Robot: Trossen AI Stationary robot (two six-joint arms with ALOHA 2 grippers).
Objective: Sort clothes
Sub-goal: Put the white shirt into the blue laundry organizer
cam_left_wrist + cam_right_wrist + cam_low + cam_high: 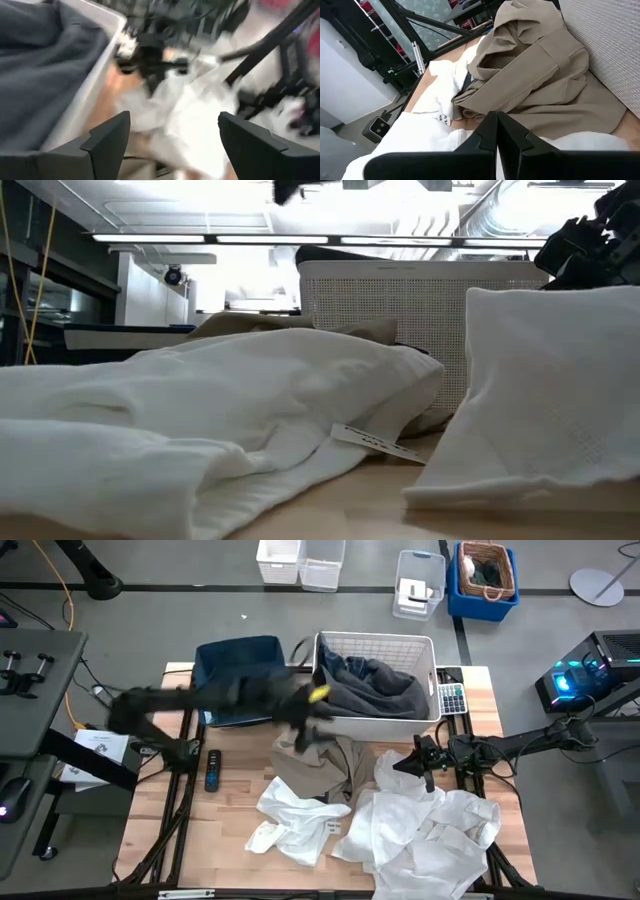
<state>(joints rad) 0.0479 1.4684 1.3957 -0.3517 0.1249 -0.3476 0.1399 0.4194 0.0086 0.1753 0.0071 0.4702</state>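
A white slatted basket [430,690] at the table's far side holds a dark grey garment [385,690] and a blue-white plaid one [345,665]. A tan garment [315,775] lies on the table in front of the basket, also in the right wrist view [535,70]. White garments [430,830] [295,820] lie spread along the near side. My left gripper [175,145] is open and empty, above the tan garment by the basket's near left corner [310,725]. My right gripper [497,135] is shut and empty, just over the far edge of the white garments [415,762].
A navy fabric bin [238,675] stands left of the basket. A dark remote [212,770] lies on the table's left part. A calculator [452,695] lies right of the basket. Bins and a blue crate [485,575] stand on the floor beyond the table.
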